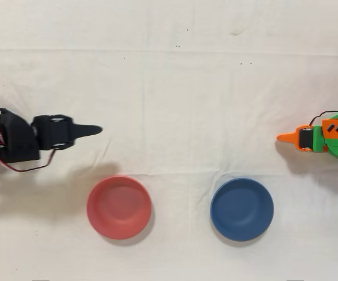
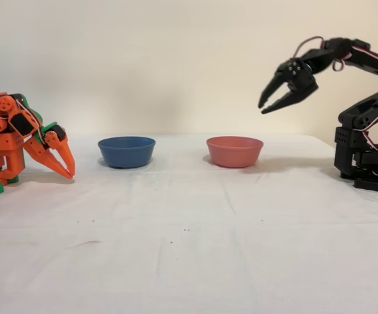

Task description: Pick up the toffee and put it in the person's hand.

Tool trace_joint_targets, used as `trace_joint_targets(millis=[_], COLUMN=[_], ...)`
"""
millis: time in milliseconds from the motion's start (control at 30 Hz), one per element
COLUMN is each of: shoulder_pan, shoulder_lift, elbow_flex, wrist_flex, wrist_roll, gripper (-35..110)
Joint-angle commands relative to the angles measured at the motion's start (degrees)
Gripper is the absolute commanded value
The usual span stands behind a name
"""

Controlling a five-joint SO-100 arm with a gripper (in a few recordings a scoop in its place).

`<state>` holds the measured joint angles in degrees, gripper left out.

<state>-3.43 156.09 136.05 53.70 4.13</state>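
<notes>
While our gripper hangs up in the air, we see its jaws slightly apart, holding nothing, above and right of the red bowl.

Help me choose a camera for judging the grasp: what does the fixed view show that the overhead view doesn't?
Fixed view: height. The black gripper hangs well above the table, jaws nearly shut, higher than the red bowl rim.
Overhead view: the plan layout. The gripper sits up and left of the red bowl, not over it, and you see into both bowls.
Both: the red bowl, the blue bowl, the black arm, and the idle orange arm on the white cloth.
</notes>
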Motion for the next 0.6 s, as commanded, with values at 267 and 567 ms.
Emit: trace_joint_targets(millis=[267,567], shoulder_pan=[0.0,0.1], shoulder_lift=[20.0,29.7], elbow_flex=[20.8,31.6], wrist_flex=[-1.1,-1.2], wrist_roll=[-6.2,-4.0], gripper=[0,0])
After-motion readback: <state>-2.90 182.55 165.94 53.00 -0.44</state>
